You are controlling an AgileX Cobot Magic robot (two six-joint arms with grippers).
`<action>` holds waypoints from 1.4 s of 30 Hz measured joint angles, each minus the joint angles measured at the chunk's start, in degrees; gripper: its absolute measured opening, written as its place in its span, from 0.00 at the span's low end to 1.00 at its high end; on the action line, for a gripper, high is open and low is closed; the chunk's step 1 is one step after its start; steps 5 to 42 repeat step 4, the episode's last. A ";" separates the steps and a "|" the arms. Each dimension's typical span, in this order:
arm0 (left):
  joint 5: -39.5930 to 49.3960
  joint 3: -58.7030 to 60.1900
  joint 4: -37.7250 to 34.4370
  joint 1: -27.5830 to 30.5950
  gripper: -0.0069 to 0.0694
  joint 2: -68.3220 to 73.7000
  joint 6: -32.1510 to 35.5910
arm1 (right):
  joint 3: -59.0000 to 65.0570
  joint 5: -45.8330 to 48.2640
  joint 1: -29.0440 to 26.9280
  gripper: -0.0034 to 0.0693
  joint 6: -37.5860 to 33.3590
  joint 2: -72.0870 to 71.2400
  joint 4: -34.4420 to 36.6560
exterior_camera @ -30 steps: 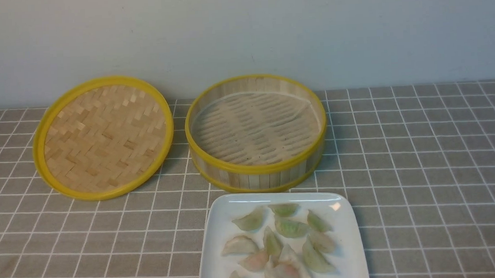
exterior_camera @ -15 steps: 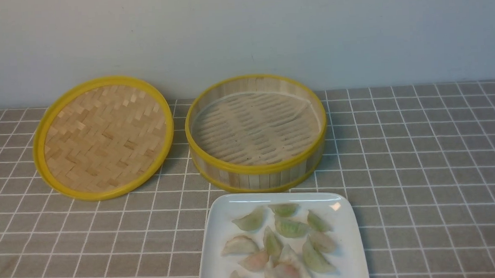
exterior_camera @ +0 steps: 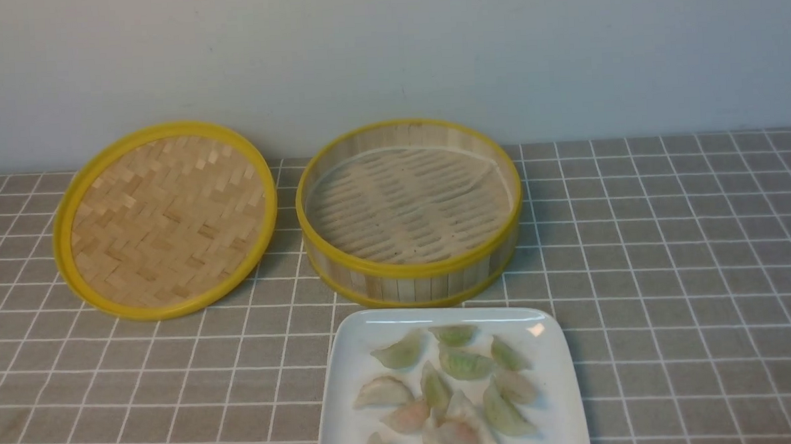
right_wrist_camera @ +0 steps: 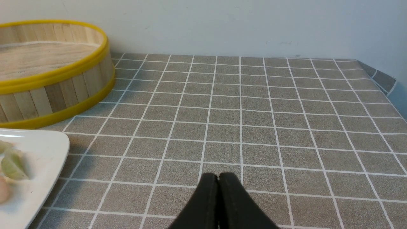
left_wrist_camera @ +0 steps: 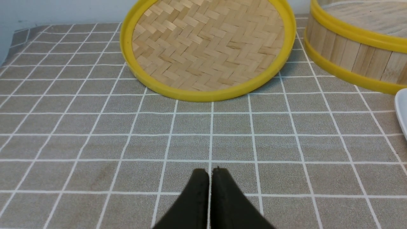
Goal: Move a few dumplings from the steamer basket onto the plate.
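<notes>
Both claws are pinched shut with nothing between them: the left gripper (left_wrist_camera: 210, 173) has its two black fingers pressed tip to tip over bare grey checked tablecloth (exterior_camera: 670, 250), and the right gripper (right_wrist_camera: 218, 177) looks the same on its side, tips together above the cloth. Neither one is touching anything, and both sit well back from the food. Out ahead of the left claw is the woven lid (left_wrist_camera: 208, 47), propped at a slant against the wall, with the steamer basket (exterior_camera: 408, 211) just beside it on the right, close but with a sliver of cloth between them. The basket itself shows only its slatted floor and whitish liner. Right in front of the basket, nearly at its wall, sits the white square plate (exterior_camera: 348, 357), cut off by the lower edge of the front view. That's where the pinkish dumplings (exterior_camera: 409, 415) are, bunched toward the near side of the plate, with green-tinted dumplings (exterior_camera: 465, 364) mixed in around and behind them, several touching or overlapping. From the right wrist view you only catch the plate's corner (right_wrist_camera: 47, 143) and a couple of pieces on it.
</notes>
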 joint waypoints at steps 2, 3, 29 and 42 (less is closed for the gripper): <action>0.00 0.00 0.00 0.00 0.08 0.00 0.00 | 0.00 0.00 0.00 0.03 0.00 0.00 0.00; 0.00 0.00 0.00 0.00 0.08 0.00 0.00 | 0.00 0.00 0.00 0.03 0.00 0.00 0.00; 0.00 0.00 0.00 0.00 0.08 0.00 0.00 | 0.00 0.00 0.00 0.03 0.00 0.00 0.00; 0.00 0.00 0.00 0.00 0.08 0.00 0.00 | 0.00 0.00 0.00 0.03 0.00 0.00 0.00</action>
